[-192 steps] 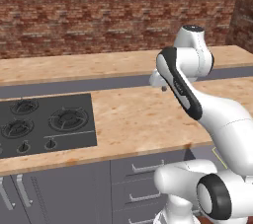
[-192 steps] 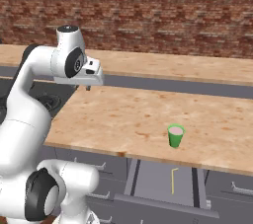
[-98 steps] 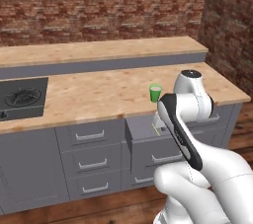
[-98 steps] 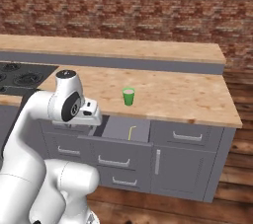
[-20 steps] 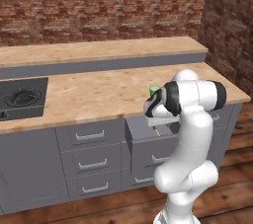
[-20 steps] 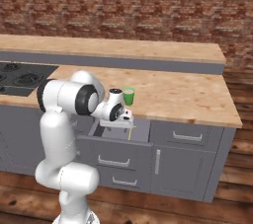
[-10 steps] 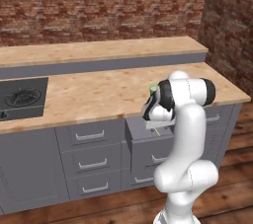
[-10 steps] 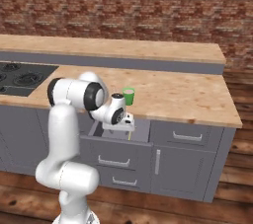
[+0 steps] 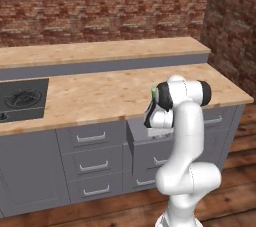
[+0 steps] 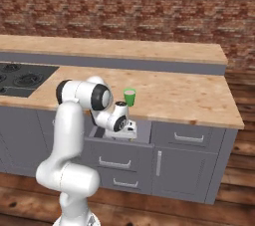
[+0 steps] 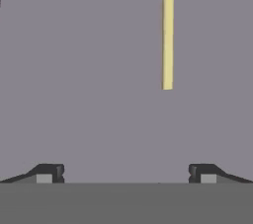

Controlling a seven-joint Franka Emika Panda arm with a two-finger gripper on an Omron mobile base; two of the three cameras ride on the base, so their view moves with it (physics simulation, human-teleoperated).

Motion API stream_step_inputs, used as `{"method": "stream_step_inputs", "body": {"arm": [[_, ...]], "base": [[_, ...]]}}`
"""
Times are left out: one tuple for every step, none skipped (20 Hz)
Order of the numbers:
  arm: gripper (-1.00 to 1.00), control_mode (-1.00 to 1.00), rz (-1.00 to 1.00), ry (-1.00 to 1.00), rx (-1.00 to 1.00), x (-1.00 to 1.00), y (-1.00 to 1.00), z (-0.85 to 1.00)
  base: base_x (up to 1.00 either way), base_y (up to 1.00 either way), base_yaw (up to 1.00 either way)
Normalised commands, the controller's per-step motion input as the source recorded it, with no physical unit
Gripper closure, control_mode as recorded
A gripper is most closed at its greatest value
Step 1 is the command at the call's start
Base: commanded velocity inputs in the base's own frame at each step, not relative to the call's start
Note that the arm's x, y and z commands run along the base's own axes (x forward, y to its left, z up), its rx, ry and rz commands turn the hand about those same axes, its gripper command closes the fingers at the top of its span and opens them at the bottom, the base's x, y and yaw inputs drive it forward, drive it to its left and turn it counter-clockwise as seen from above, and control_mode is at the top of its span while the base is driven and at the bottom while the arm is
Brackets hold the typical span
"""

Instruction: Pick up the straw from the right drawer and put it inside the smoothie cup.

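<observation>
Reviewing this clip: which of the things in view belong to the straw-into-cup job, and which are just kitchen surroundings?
Part of the job:
- straw, lying on the drawer floor
- right drawer, pulled open
- smoothie cup, upright on the counter
- gripper, open, above the drawer floor

Just surroundings:
- stove top
- left drawer stack
- brick wall

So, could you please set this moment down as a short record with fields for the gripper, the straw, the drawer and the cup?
gripper: gripper open, nothing between its tips, pointing down into the drawer
straw: straw lies flat on the grey drawer floor, ahead of the tips and off to one side of their midline, not touched
right drawer: right drawer pulled open below the counter edge
smoothie cup: smoothie cup upright on the counter, behind the open drawer
task progress: straw not yet picked up
</observation>
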Motion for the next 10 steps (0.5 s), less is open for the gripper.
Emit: {"method": "stream_step_inputs", "body": {"arm": [[-1.0, -1.0, 0.0, 0.08, 0.0, -0.46, 0.0, -0.24], [-1.0, -1.0, 0.0, 0.07, 0.0, -0.57, -0.01, -0.26], [-1.0, -1.0, 0.0, 0.06, 0.0, -0.66, 0.0, -0.26], [-1.0, -1.0, 0.0, 0.07, 0.0, -0.75, -0.01, -0.26], [-1.0, -1.0, 0.0, 0.07, 0.0, -0.83, -0.01, -0.29], [-1.0, -1.0, 0.0, 0.09, 0.0, -0.92, -0.04, -0.26], [-1.0, -1.0, 0.0, 0.09, 0.0, -1.0, -0.08, -0.21], [-1.0, -1.0, 0.0, 0.08, 0.0, -1.0, -0.11, -0.1], [-1.0, -1.0, 0.0, 0.05, 0.0, -1.0, -0.19, 0.0], [-1.0, -1.0, 0.0, 0.04, 0.0, -1.0, -0.19, 0.0]], "base": [[0.0, 0.0, 0.0], [0.0, 0.0, 0.0], [0.0, 0.0, 0.0], [0.0, 0.0, 0.0], [0.0, 0.0, 0.0], [0.0, 0.0, 0.0], [0.0, 0.0, 0.0], [0.0, 0.0, 0.0], [0.0, 0.0, 0.0], [0.0, 0.0, 0.0]]}}
